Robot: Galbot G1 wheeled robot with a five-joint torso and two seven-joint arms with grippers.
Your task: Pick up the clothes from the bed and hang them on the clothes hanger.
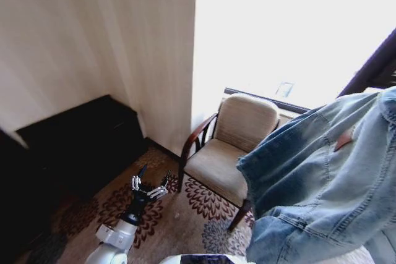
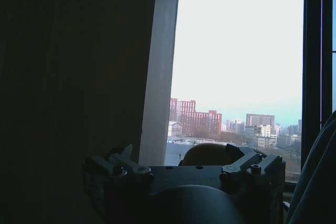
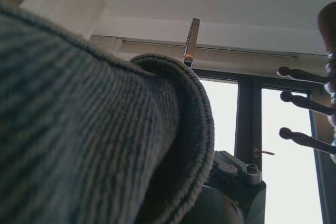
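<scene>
Transport step: denim jacket (image 1: 322, 183) carried aloft toward a hanging point.

Jacket hangs raised on the robot's right, beside the armchair (image 1: 232, 146), gripped by the right gripper (image 3: 236, 174), whose fingers are nearly closed on it; left gripper (image 1: 150, 185) idles low over the patterned carpet (image 1: 185, 214), fingers apart, empty; wooden pegs (image 3: 302, 103) show near the window; next move, by judgement, calls for aligning the collar with a peg; no containers present.

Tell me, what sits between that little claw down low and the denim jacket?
In the head view, a beige armchair with dark wooden arms stands on the flowered carpet between the left gripper and the hanging jacket.
</scene>
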